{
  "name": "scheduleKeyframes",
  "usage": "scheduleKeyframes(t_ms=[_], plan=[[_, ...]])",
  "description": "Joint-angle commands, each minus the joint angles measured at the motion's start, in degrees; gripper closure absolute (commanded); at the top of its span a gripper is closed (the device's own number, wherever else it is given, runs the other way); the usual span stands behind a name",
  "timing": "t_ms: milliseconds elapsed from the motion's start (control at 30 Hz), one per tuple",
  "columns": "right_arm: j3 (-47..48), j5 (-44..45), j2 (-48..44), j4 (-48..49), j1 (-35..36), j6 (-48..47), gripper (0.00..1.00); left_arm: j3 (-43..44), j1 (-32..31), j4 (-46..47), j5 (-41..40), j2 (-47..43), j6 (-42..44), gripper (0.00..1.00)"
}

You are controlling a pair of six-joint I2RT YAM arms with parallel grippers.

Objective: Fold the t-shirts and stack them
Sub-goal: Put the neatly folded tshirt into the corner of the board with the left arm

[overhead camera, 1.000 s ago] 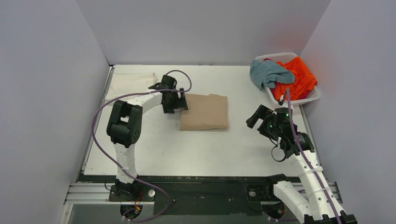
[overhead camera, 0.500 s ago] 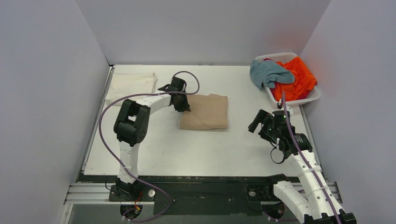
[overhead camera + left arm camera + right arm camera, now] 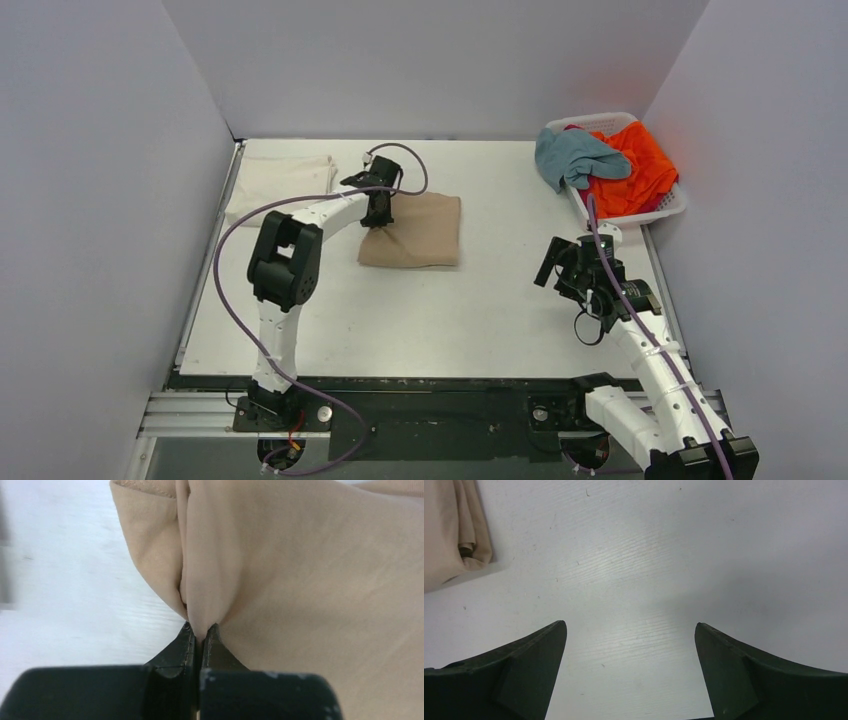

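Worktop (image 3: 480, 300) with white basket (image 3: 668, 208) at its far right corner, holding the orange t-shirt (image 3: 640, 170) and the grey-blue t-shirt (image 3: 570, 155), the latter draped over the rim. The folded tan t-shirt (image 3: 420, 232) lies left of centre, and the folded cream t-shirt (image 3: 280, 180) lies flat at the far left. Left fingers (image 3: 192, 645) are clenched on a pinch of the tan t-shirt's edge. Right fingers (image 3: 552, 262) are released above bare worktop. Judged step: moving tan onto cream. Lift every layer clear, travel slowly so the fold holds, and align the edges before release.
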Motion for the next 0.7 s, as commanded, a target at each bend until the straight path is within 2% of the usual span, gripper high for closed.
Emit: scheduleKeyframes(t_ms=[0,133,500,667], plan=[[-0.5,1.4,0.1,2.1,-0.4,-2.8,0.05,1.4,3.8,2.7,-9.6,-5.9,12.3,1.0],[-0.5,3.6,-0.4,2.1,-0.3,-3.2,0.06,1.0,5.6,7.3,-14.1,-8.1,21.0,1.0],[0.2,5.5,2.1,1.4,-0.3,-3.7,0.07,1.5,10.5,13.9,-14.2,-13.7,42.3,1.0],[0.3,5.6,2.7,1.4,-0.3,-3.8,0.07,4.3,13.8,13.4,-12.8,-14.5,46.1,1.0]])
